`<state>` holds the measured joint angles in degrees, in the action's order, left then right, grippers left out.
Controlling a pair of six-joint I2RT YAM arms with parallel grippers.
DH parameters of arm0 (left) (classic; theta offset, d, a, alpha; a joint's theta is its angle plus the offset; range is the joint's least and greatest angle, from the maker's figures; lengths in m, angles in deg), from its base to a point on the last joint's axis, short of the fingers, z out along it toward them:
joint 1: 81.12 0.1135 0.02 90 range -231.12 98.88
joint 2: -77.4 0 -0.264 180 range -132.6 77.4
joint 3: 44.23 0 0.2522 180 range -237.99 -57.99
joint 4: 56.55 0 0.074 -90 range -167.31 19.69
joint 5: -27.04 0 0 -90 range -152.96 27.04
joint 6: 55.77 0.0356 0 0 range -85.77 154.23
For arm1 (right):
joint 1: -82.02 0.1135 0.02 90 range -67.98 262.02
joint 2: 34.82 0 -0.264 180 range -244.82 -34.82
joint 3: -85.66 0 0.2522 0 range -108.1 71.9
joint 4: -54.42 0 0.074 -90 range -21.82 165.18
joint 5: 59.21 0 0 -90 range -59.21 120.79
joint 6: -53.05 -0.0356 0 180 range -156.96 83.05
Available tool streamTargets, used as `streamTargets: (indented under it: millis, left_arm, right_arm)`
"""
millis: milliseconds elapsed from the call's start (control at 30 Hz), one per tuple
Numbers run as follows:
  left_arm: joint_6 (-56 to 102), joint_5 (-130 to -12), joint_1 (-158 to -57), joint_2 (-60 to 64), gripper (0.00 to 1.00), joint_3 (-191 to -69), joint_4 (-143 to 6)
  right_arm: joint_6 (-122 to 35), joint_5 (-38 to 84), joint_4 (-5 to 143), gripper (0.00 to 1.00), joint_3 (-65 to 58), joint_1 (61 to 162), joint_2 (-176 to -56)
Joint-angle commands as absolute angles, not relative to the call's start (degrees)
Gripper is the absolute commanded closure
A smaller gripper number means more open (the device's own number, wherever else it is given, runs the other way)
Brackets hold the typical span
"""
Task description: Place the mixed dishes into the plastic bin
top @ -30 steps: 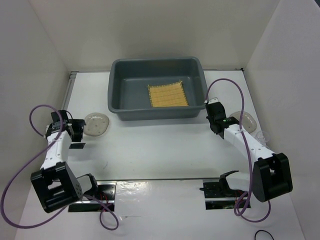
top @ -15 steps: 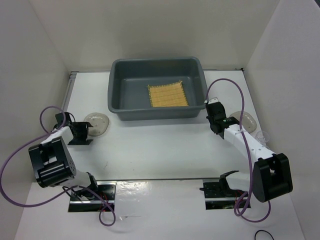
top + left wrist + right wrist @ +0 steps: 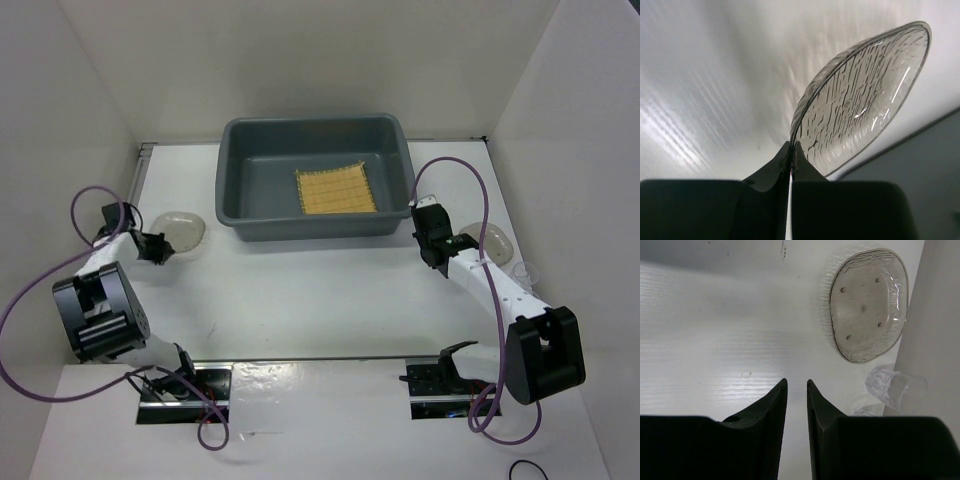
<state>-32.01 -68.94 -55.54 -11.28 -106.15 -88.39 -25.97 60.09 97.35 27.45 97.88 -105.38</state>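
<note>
Nearest you, the two arms rise from the front edge of the smooth white table (image 3: 320, 290). Your left claw (image 3: 791, 150) sits out to the left, and its two dark fingers are pinched together on the thin rim of a clear plate (image 3: 865, 100). The plate is a rounded oval of glassy plastic, its surface covered in fine crackle lines. It is held on a slant, edge toward the wrist camera. From above, this plate (image 3: 180, 232) sits just off the near left corner of the tub, apart from it.

Your right claw (image 3: 795, 385) hovers over bare table to the right of the tub. Its two black wedge-shaped fingers are drawn almost together. Only a thin strip of table shows between them, and they grip nothing.

Beyond that claw, a second clear plate (image 3: 867, 305) lies flat on the table near the right wall. It is a rounded square with a ribbed rim and a few small dots across its middle. A small clear cup (image 3: 895, 385) with ribbed sides sits just beside the plate's near edge. You cannot tell from these views whether it stands upright.

Farthest from you is the grey tub (image 3: 228, 185), a large matte rectangle with rounded corners, a rolled rim and sloping walls. A square yellow mat (image 3: 336, 190), woven in a grid with frayed edges, lies flat on the tub's floor, right of centre.
</note>
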Motion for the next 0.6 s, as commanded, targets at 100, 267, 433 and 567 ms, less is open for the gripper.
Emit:
streamTargets:
  millis: [100, 267, 433, 567]
  left_arm:
    - [-33.45, -63.9, -53.36, 2.08, 1.0, -119.15, -89.66]
    - [-38.01, -81.21, -55.88, -3.52, 1.0, -127.77, -77.53]
    - [-36.98, -90.02, -63.88, -15.28, 1.0, -139.09, -71.71]
    - [-28.55, -89.51, -74.86, -27.42, 1.0, -166.34, -82.31]
  right_arm:
    - [-26.23, 60.41, 95.08, 0.73, 27.86, 97.58, -104.08]
    - [-26.23, 59.89, 95.08, 0.73, 27.86, 97.58, -104.08]
    - [-26.23, 59.89, 95.08, 0.73, 27.86, 97.58, -104.08]
    - [-26.23, 59.89, 95.08, 0.73, 27.86, 97.58, -104.08]
